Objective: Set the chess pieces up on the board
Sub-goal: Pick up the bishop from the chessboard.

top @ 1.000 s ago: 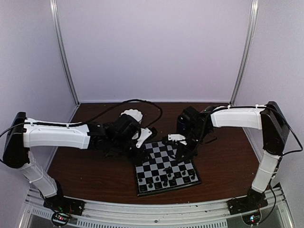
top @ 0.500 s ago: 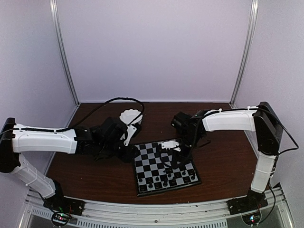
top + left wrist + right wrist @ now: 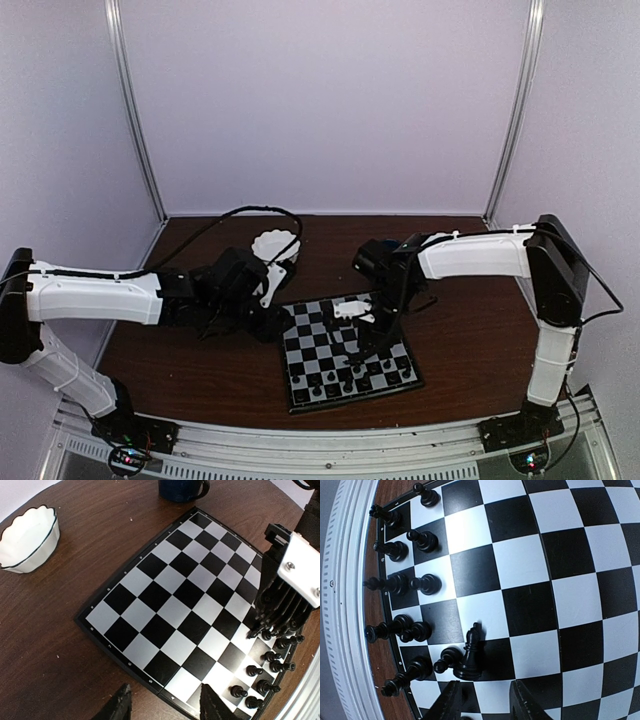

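The board (image 3: 312,345) lies at the table's middle, its black and pale checks filling the left wrist view (image 3: 170,595) and the right wrist view (image 3: 560,580). Several black chess pieces (image 3: 352,381) stand in its two near rows (image 3: 265,676) (image 3: 402,582). My right gripper (image 3: 362,336) (image 3: 485,703) hangs low over those rows, open with nothing between its fingers. A black bishop (image 3: 471,652) lies on its side on the board just ahead of its left finger (image 3: 447,703). My left gripper (image 3: 270,318) (image 3: 165,707) hovers open and empty over the board's left edge.
A white scalloped bowl (image 3: 276,245) (image 3: 27,540) sits behind the left arm. A dark blue mug (image 3: 182,488) stands beyond the board's far corner. The metal rail (image 3: 345,630) runs just past the near edge of the board.
The left arm has drawn back from the bowl to the board's left edge. The right gripper has come forward and down over the near rows.
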`<state>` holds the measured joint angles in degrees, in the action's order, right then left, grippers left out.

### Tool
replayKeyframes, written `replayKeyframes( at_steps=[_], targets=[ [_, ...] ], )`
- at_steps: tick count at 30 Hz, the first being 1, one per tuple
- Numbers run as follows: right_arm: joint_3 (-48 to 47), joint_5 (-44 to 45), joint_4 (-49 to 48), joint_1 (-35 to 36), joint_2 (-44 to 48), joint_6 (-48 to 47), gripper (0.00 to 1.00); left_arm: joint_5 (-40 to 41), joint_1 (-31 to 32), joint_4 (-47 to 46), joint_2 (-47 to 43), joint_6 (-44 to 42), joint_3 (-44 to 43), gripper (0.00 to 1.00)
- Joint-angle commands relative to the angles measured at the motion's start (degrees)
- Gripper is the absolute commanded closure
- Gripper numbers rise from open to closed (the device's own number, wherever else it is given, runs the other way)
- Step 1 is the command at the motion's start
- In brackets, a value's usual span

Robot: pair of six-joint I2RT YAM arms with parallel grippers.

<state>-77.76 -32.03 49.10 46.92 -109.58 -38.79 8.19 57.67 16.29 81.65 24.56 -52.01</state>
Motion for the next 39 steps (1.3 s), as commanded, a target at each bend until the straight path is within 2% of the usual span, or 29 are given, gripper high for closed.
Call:
replayKeyframes(
  at_steps=[1, 18, 27, 39],
  targets=[
    [-1.8, 0.1, 1.0, 0.6, -1.4, 0.7, 0.65, 1.4, -0.3, -2.4, -0.1, 1.0, 0.6, 0.53],
    [-2.6, 2.8, -0.1, 2.3, -3.2, 2.1, 0.67, 2.3, -0.4, -3.8, -0.8, 2.3, 2.1, 0.53],
    [-2.4, 2.9, -1.1, 2.5, -4.0, 2.1, 0.78, 2.2, -0.4, -4.6, -0.7, 2.6, 2.7, 0.53],
    [-3.6, 2.6, -1.2, 2.7, -5.3, 1.2, 0.73, 2.2, -0.6, -4.6, -1.2, 3.1, 3.3, 0.53]
  ],
)
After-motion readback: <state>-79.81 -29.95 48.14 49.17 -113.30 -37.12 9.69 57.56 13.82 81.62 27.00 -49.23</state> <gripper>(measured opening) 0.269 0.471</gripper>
